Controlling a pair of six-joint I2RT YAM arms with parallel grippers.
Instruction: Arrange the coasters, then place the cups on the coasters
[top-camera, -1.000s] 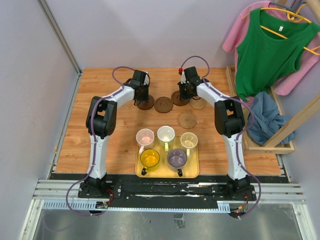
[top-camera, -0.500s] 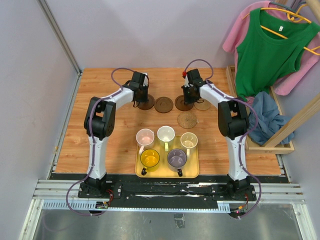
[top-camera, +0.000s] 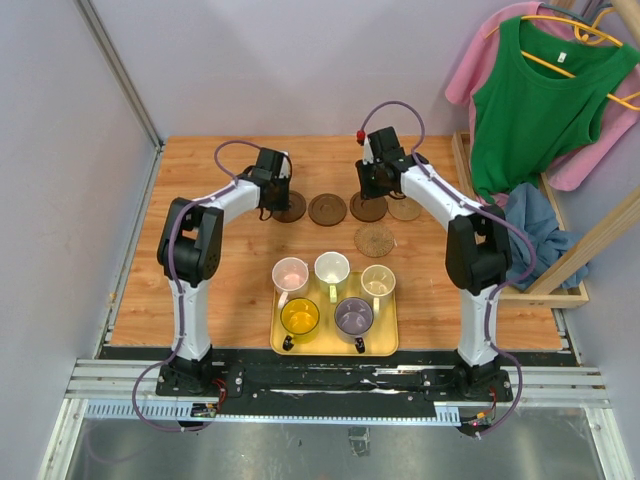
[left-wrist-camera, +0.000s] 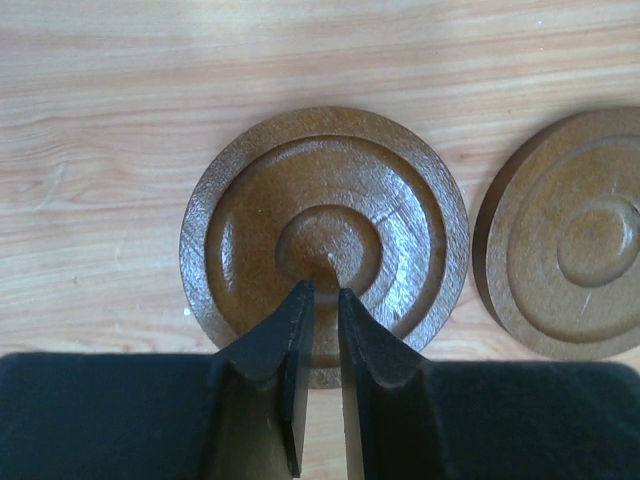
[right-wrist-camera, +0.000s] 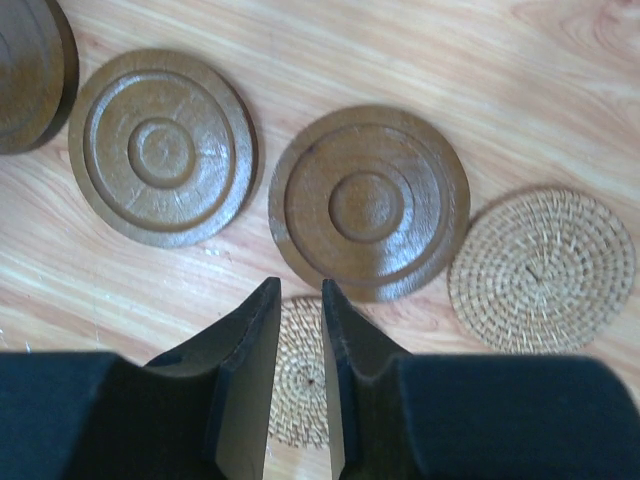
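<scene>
Over a brown coaster (left-wrist-camera: 325, 235), left hand (left-wrist-camera: 323, 292)

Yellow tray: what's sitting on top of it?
On the yellow tray stand a pink cup, white cup, cream cup, yellow cup and purple-grey cup. The tray floor beneath each is covered.

3 brown grooved coasters (top-camera: 327, 209) and 1 woven coaster (top-camera: 404, 208) lie flat in a row, a 2nd woven coaster (top-camera: 375, 240) nearer. 5 cups (top-camera: 332, 267) stand upright on the yellow tray (top-camera: 327, 338).
</scene>
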